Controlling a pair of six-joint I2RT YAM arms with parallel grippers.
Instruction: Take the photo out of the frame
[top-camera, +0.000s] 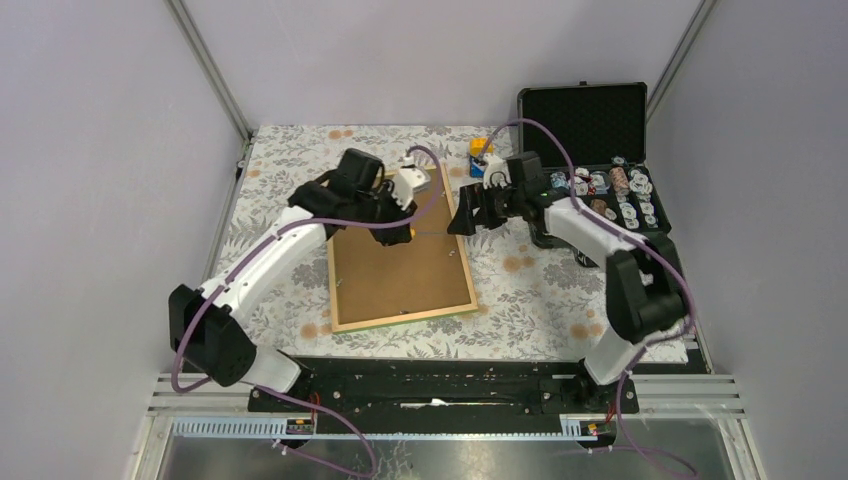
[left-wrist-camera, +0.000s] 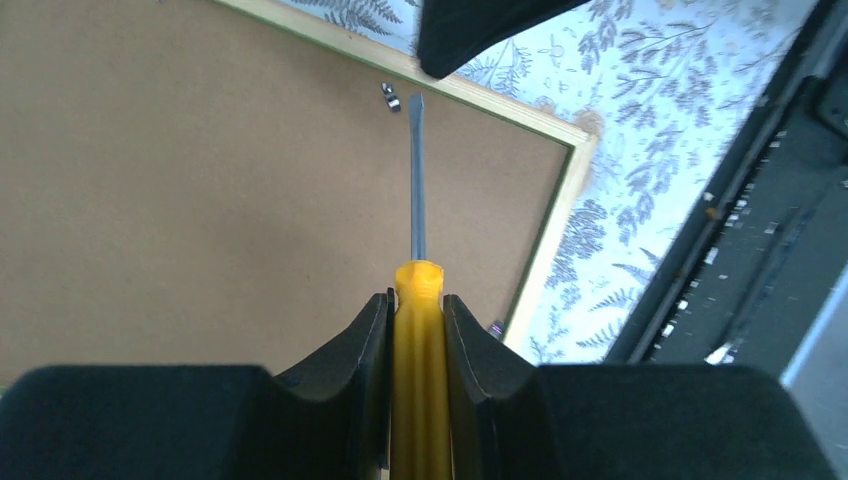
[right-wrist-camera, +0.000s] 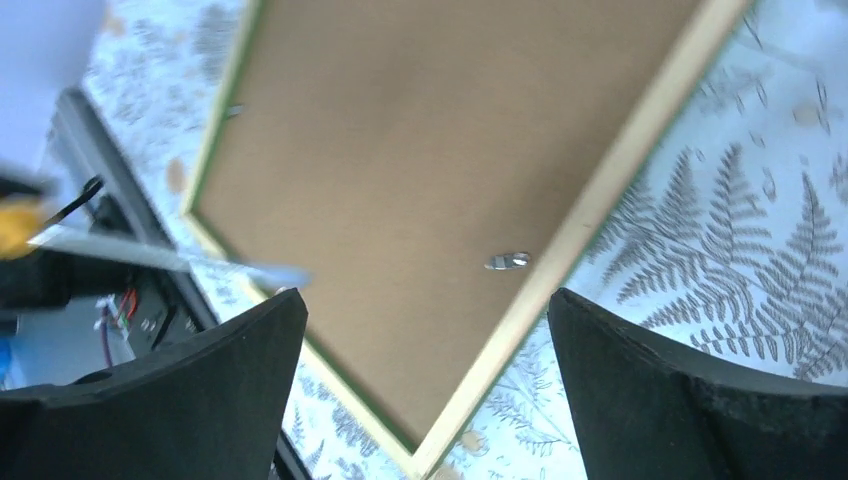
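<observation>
Looking down from above, the frame (top-camera: 400, 270) lies flat on the flower-patterned tabletop (top-camera: 520, 290), brown board back facing up, light wood rim all round, between the two arms. The photo cannot be seen in any view; only the board shows.

Over to the left gripper (top-camera: 397, 218): it is clenched on a screwdriver (left-wrist-camera: 418, 390), the yellow handle squeezed between both fingers (left-wrist-camera: 365, 350) and the steel shaft pointing out over the board (left-wrist-camera: 200, 200). The blade tip hovers well above the board, not at the small metal clip (left-wrist-camera: 391, 95) near the frame's edge; tip and clip are not touching.

Now the right gripper (top-camera: 468, 213): jaws spread wide, nothing between them, hovering over the far right side of the frame. Its wrist camera looks straight down past both black fingers (right-wrist-camera: 230, 400) at the board (right-wrist-camera: 430, 150), with a metal clip (right-wrist-camera: 508, 261) close to the rim. At the left of that view the screwdriver (right-wrist-camera: 170, 255) shows as a blur, yellow end out at the edge.

Off at the far right corner, a black case (top-camera: 590, 120) stands open, lid up, with small round bits laid in its lower half, well apart from the frame.
</observation>
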